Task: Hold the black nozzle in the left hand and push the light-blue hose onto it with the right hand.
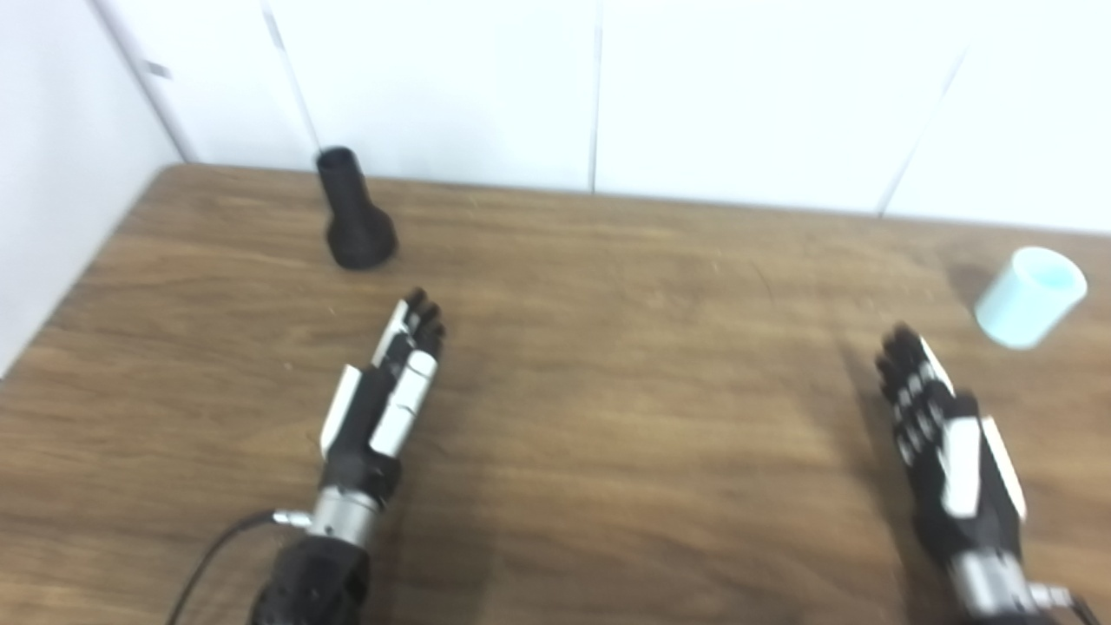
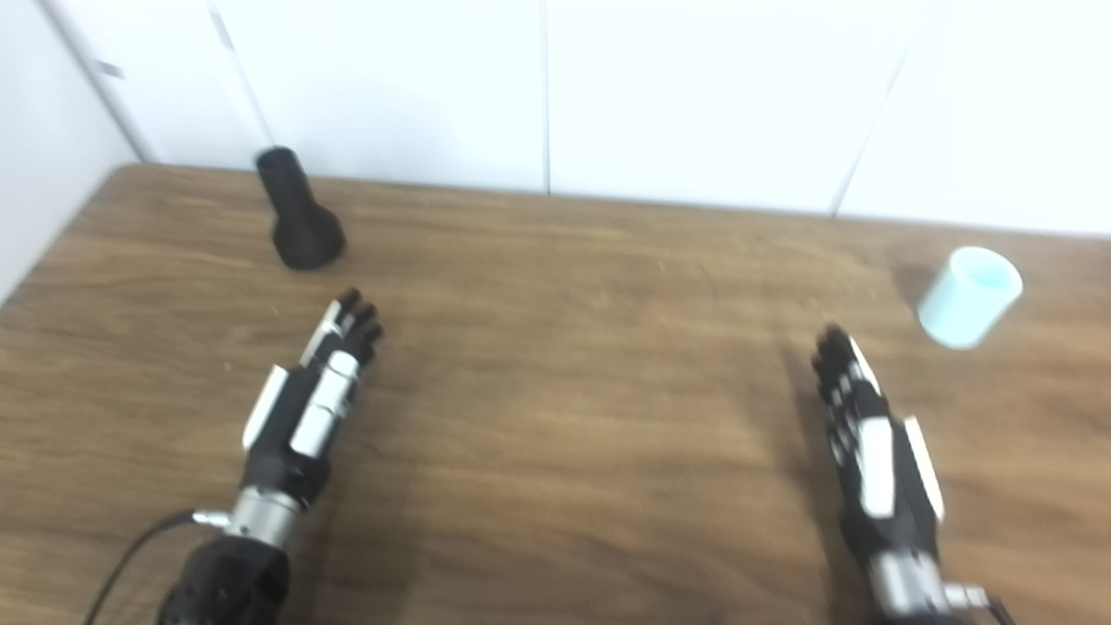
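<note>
Both the left hand (image 1: pixel 386 395) and right hand (image 1: pixel 942 425) lie flat, fingers extended, holding nothing, so a clumsy reach could topple the upright black nozzle (image 1: pixel 354 213) just beyond the left hand, or roll the light-blue hose (image 1: pixel 1028 297) far to the nozzle's right.

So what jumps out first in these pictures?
Two black-and-white robot hands, the left hand and the right hand, lie open over a brown wooden table. A black nozzle stands upright at the far left by the wall, and a short light-blue hose lies tilted at the far right.
</note>
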